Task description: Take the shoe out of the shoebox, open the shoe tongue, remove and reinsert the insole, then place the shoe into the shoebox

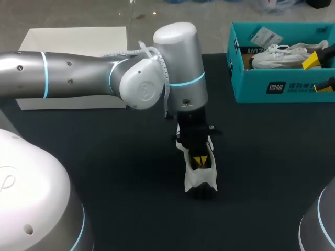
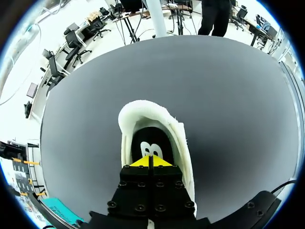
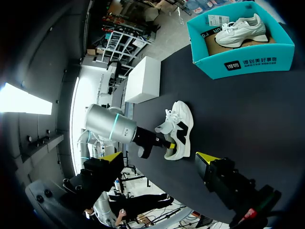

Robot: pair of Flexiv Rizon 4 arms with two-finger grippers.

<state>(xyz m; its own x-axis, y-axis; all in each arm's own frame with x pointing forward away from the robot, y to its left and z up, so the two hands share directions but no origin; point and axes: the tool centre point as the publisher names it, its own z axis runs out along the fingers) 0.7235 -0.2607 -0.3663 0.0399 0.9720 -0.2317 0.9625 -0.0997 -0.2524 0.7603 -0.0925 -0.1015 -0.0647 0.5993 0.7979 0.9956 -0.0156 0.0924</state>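
Note:
A white shoe (image 1: 196, 180) with black trim stands on the dark table, mid-table, its heel toward me. My left gripper (image 1: 199, 159) reaches down into the shoe's opening. Its yellow tips are shut together (image 2: 149, 161) just above the black insole (image 2: 151, 140); I cannot tell whether they pinch it. The padded white collar (image 2: 143, 107) rings the tips. The teal shoebox (image 1: 246, 83) stands at the back right with a second white shoe (image 1: 280, 55) inside. My right gripper (image 1: 319, 73) hangs open at the box's right end, empty, and looks across at the shoe (image 3: 180, 129) and the box (image 3: 209, 64).
A white box (image 1: 73, 39) stands at the table's back left, behind my left arm. Dark table surface lies between the shoe and the shoebox.

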